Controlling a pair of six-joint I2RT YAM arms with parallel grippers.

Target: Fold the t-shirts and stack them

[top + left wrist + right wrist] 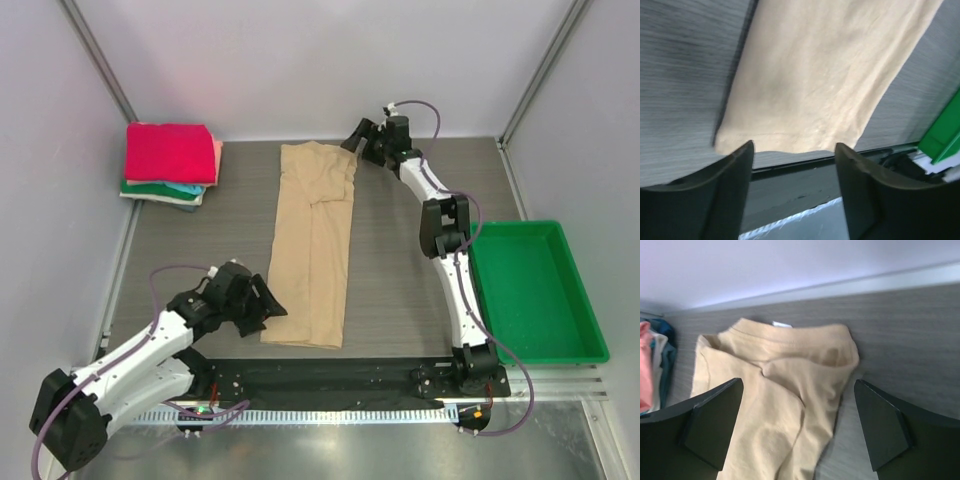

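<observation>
My left jaws spread at the near hem of the tan t-shirt (313, 250), a long folded strip on the bench (400, 290), my right jaws spread wide at its collar, stacked folded t-shirts (170, 155) left of it.

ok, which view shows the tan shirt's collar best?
Right wrist: the collar is close and centred, seam clear. Top view shows it small, at the far end of the shirt. Left wrist shows only the hem.

top: overhead, whole table (400, 280) | wrists: close, low | shared: tan t-shirt (312, 250)
</observation>
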